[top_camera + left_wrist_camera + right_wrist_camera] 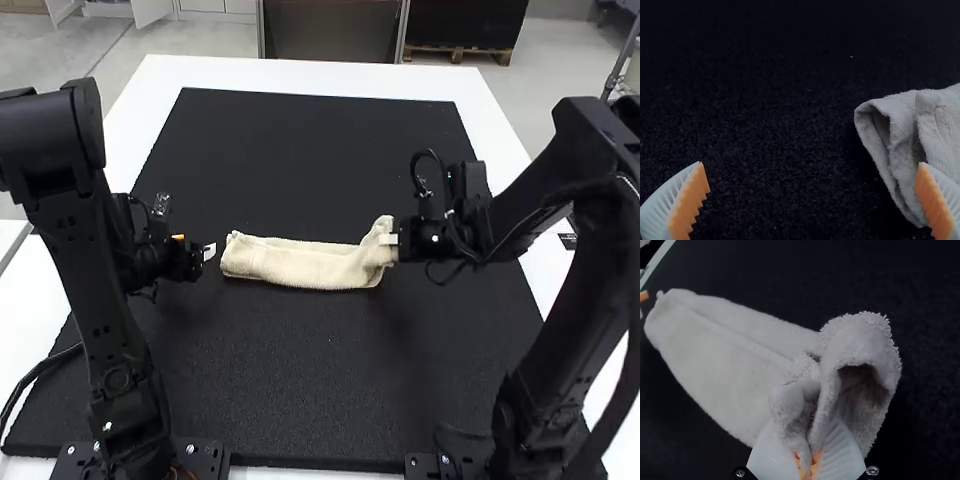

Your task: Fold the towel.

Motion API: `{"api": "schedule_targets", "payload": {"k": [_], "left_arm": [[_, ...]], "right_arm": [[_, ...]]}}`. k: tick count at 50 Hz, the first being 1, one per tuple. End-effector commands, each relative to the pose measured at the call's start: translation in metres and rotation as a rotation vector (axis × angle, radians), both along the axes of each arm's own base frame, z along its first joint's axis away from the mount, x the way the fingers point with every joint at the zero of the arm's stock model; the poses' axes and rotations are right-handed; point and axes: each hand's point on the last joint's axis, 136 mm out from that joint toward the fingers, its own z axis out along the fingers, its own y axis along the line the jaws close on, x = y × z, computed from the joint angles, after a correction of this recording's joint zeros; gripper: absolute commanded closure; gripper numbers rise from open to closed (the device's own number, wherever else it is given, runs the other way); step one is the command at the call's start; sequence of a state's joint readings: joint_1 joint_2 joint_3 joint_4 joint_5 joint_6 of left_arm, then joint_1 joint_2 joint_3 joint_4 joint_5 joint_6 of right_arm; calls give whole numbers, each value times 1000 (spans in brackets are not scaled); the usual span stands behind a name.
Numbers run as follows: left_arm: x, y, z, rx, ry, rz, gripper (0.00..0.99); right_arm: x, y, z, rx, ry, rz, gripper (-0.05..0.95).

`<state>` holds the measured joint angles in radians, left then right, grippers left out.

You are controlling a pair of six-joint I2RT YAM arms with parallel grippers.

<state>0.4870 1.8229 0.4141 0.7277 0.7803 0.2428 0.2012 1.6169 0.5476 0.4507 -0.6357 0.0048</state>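
A cream towel [310, 264], folded into a long narrow strip, lies across the middle of the dark mat. At its left end, just off the cloth, is my left gripper [207, 252]. In the left wrist view the left gripper [812, 192] is open, one finger over the layered end of the towel [900, 145], bare mat between the fingers. My right gripper [392, 240] holds the towel's right end. In the right wrist view the right gripper [807, 462] is shut on bunched layers of that end, and the towel [725, 355] stretches away from it.
The black mat [300, 400] covers most of the white table [170, 75], stretching well in front of and behind the towel. Both arms stand at the near edge, one on each side.
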Motion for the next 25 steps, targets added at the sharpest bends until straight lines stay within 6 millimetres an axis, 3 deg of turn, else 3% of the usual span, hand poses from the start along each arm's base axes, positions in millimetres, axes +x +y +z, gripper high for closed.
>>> {"api": "schedule_targets", "payload": {"k": [1, 25], "left_arm": [[0, 0, 11, 15, -39, -15, 38], [-1, -1, 11, 6, -40, -17, 38]], "right_arm": [[1, 23, 24, 49, -37, 54, 920], [-18, 82, 44, 94, -71, 222, 920]]}}
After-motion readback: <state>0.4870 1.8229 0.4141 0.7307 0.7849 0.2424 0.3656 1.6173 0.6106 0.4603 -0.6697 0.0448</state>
